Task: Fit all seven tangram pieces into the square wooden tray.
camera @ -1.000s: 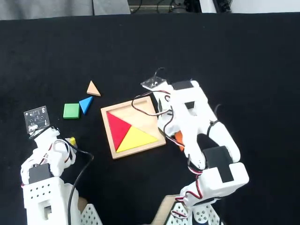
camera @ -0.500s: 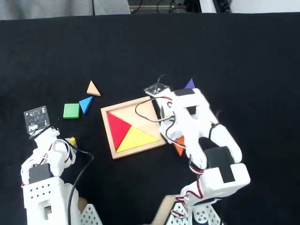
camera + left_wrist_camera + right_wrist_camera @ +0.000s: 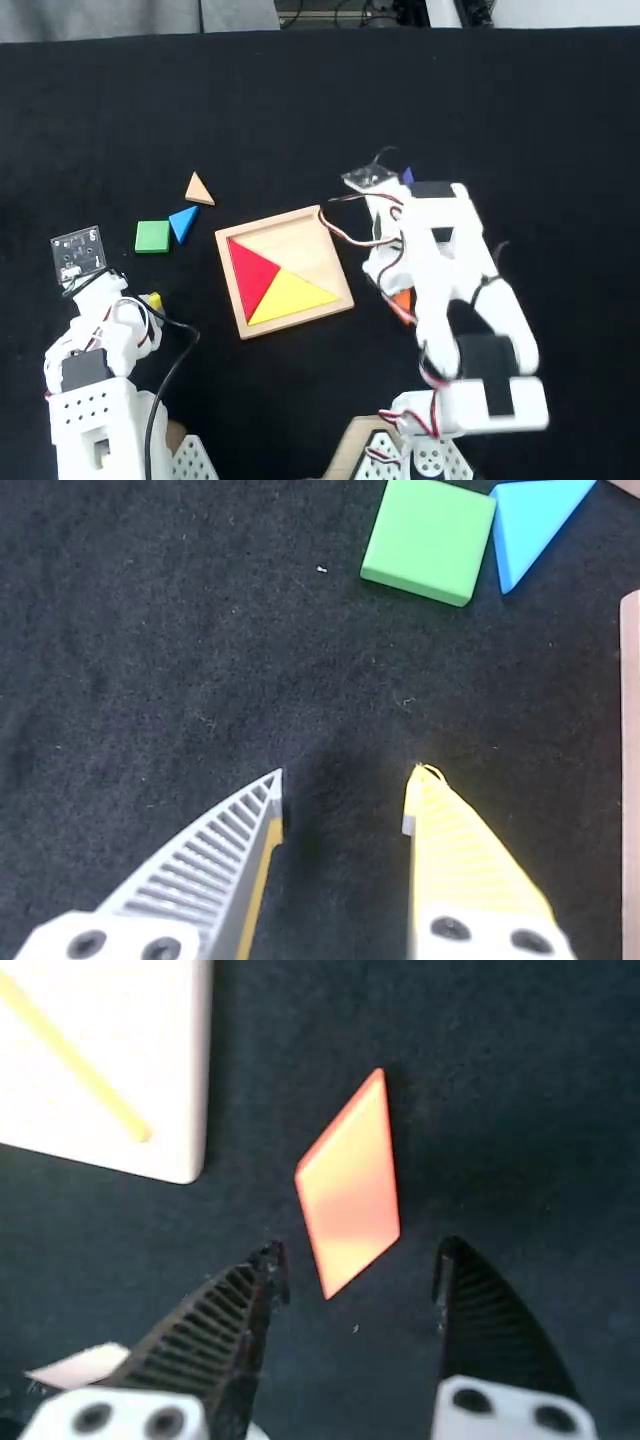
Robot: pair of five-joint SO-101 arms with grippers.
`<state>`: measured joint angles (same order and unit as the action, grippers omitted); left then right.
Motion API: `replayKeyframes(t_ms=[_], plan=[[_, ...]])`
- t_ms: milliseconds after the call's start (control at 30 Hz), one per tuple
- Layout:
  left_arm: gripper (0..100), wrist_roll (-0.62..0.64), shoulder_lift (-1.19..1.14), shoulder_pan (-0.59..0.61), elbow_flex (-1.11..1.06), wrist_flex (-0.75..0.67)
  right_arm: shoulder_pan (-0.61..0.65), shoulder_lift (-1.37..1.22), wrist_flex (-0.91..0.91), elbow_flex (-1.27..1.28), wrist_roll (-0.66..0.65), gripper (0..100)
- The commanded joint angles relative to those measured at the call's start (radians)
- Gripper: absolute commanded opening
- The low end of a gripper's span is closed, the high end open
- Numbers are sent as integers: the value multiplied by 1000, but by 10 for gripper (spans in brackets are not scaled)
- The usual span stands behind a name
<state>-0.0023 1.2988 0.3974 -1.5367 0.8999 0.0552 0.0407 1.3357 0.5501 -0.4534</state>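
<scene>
We list: black bench (image 3: 100, 120); pale wooden tray (image 3: 305, 250) with red triangle (image 3: 250, 272) and yellow triangle (image 3: 288, 295); green square (image 3: 152, 237); blue triangle (image 3: 183, 222); tan triangle (image 3: 198, 189); orange parallelogram (image 3: 350, 1185).

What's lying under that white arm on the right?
An orange piece lies below the right gripper. From above, the arm hides most of it and of a purple piece.

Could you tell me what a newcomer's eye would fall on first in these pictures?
The square wooden tray mid-table stands out, holding a red triangle and a yellow triangle. Just right of it, the right claw is open, pointed at an orange parallelogram on the black cloth. A green square and blue triangle lie left of the tray.
</scene>
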Motion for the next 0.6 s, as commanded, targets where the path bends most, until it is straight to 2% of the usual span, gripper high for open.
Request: replayKeyframes(t_ms=[0,133,367,567], plan=[[206,-6,8,-15,10,-15,44,217,71,-47,-23,237],[206,-6,8,-15,10,-15,91,283,74,62,-189,237],[206,-6,8,-15,10,-15,68,147,-48,143,-226,237],[206,-6,8,-15,10,-15,61,-7,-80,70,-230,236]])
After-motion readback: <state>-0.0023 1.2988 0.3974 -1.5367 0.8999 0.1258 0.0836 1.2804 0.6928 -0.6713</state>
